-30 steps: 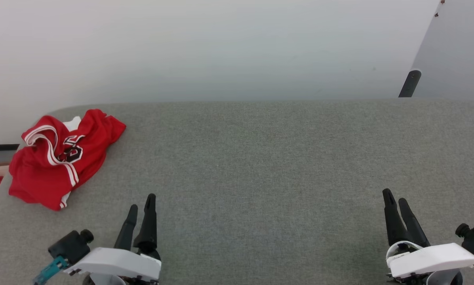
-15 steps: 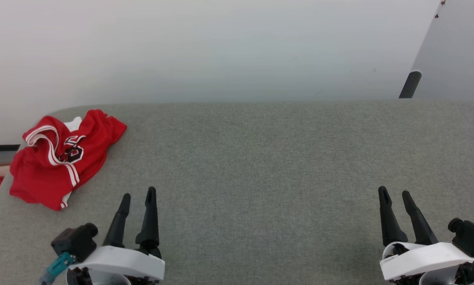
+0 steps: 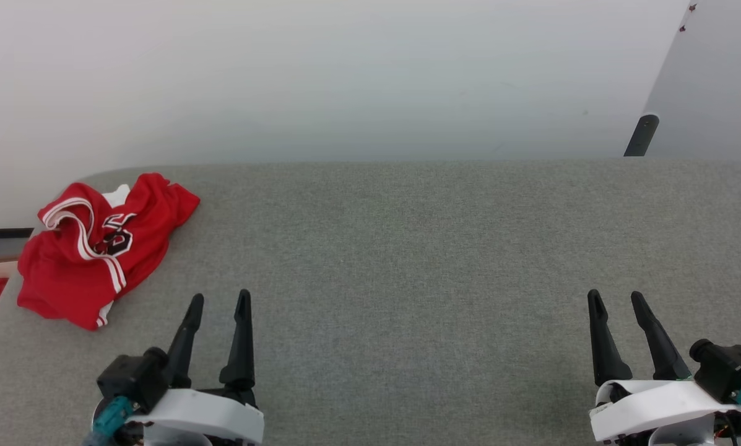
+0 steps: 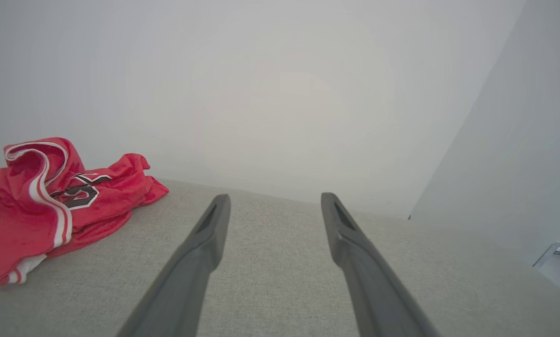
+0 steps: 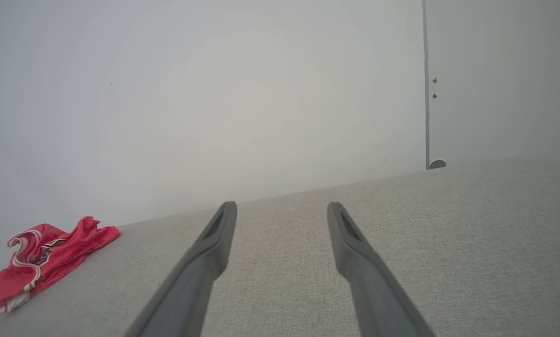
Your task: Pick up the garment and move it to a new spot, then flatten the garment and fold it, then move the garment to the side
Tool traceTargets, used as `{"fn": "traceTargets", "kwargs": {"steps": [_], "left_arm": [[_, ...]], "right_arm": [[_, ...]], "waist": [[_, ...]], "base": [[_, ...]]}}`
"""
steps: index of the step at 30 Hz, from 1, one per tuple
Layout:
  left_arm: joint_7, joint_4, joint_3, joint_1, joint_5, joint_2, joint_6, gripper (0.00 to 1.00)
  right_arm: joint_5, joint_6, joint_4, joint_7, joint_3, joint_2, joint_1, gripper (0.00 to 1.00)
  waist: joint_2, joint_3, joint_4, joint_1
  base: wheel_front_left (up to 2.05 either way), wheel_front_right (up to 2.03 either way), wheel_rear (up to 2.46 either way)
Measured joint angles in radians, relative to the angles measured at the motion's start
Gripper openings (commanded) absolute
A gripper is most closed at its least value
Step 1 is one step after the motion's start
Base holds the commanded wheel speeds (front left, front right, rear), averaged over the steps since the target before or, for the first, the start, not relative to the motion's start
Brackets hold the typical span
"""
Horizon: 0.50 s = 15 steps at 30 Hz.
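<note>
Garment [image 3: 98, 248] lies crumpled at the left of the head frame, on the far left corner of the grey pad [image 3: 407, 248], red with white striped trim and black lettering facing up. My left claw [image 3: 220, 296] sits at lower left, fingers spread and empty, near the cloth but not touching it. My right claw [image 3: 615, 293] sits at lower right, likewise spread, holding nothing, well apart from it.

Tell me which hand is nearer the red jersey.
Left. The left hand sits open just right of the jersey, nearer the robot; the right hand is open far across the grey surface.
</note>
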Motion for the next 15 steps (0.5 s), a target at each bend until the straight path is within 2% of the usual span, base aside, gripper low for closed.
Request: {"fn": "traceTargets", "kwargs": {"steps": [15], "left_arm": [[-0.031, -0.020, 0.017, 0.015, 0.131, -0.008, -0.005, 1.00]], "right_arm": [[-0.135, 0.000, -0.012, -0.033, 0.006, 0.001, 0.006, 1.00]], "waist": [[0.0000, -0.011, 0.001, 0.0000]], "base": [[0.00, 0.00, 0.00]]}}
